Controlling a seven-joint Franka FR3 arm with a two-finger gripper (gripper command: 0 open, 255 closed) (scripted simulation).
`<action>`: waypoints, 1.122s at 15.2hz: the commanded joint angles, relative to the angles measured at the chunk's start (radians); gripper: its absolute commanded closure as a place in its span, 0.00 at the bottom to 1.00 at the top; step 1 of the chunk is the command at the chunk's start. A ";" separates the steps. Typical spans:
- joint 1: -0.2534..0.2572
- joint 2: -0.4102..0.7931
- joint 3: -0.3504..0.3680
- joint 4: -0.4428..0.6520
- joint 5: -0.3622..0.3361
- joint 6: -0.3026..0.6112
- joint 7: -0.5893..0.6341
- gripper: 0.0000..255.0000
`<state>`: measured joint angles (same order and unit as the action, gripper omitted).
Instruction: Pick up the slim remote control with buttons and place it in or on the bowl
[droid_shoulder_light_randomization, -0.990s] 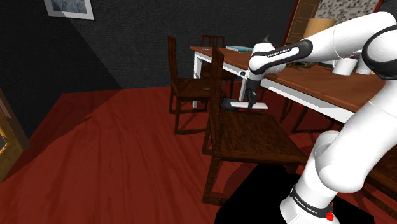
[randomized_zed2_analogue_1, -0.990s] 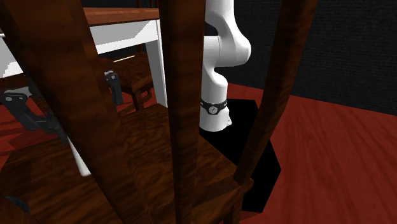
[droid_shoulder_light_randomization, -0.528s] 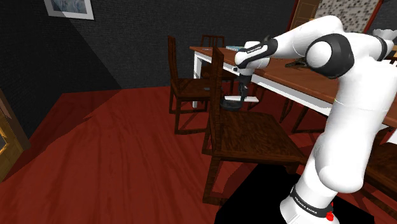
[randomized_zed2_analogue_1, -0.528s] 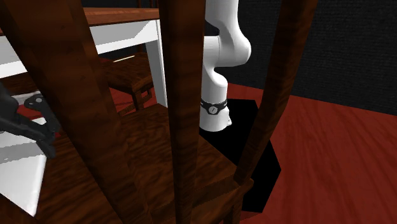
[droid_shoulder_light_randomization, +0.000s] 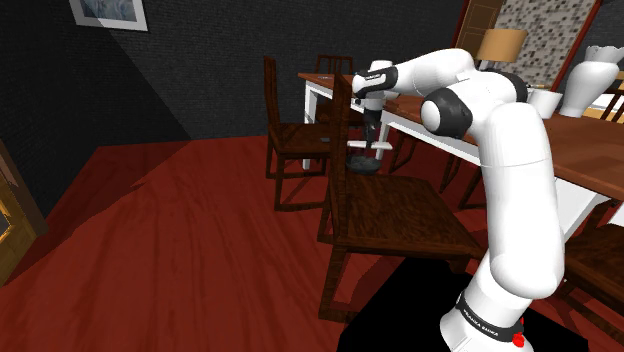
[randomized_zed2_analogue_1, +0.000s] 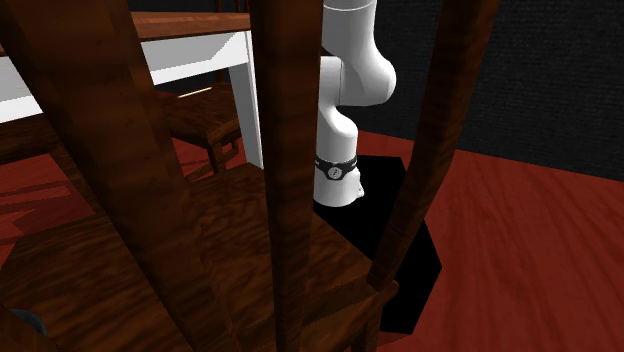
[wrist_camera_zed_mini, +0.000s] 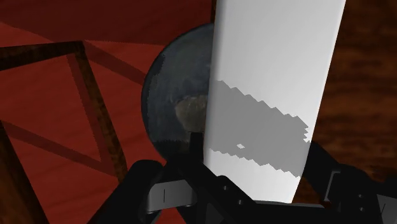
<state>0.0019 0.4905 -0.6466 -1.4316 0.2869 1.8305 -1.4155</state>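
In the shoulder view my black gripper (droid_shoulder_light_randomization: 369, 140) hangs over the far edge of the nearest chair's seat, shut on a plain white slim remote (droid_shoulder_light_randomization: 364, 149). Directly beneath it sits a small dark bowl (droid_shoulder_light_randomization: 365, 164) on that seat. In the wrist view the remote (wrist_camera_zed_mini: 273, 76) is a long white slab with no buttons drawn, clasped at its near end by my gripper (wrist_camera_zed_mini: 254, 167). It reaches out across the round dark bowl (wrist_camera_zed_mini: 178, 102), covering the bowl's right half. I cannot tell whether the remote touches the bowl.
The brown chair seat (droid_shoulder_light_randomization: 400, 215) has a tall slatted back (droid_shoulder_light_randomization: 340, 120) close beside the gripper. A white-framed brown table (droid_shoulder_light_randomization: 470, 125) holds a white vase (droid_shoulder_light_randomization: 588, 80) and a lamp (droid_shoulder_light_randomization: 500, 45). More chairs (droid_shoulder_light_randomization: 295, 135) stand on the red floor (droid_shoulder_light_randomization: 180, 230). Chair slats (randomized_zed2_analogue_1: 290, 150) block the second exterior view.
The arm has swung toward the shoulder view's left, carrying the remote from just right of the bowl to above it. Gripper and remote have left the second exterior view.
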 joint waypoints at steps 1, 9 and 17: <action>-0.021 0.037 0.009 0.031 0.019 0.001 -0.010 1.00; -0.015 0.058 0.019 -0.047 0.036 0.096 -0.023 1.00; -0.015 0.078 0.028 -0.083 0.049 0.148 -0.032 1.00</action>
<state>-0.0133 0.5677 -0.6187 -1.5135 0.3361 1.9774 -1.4471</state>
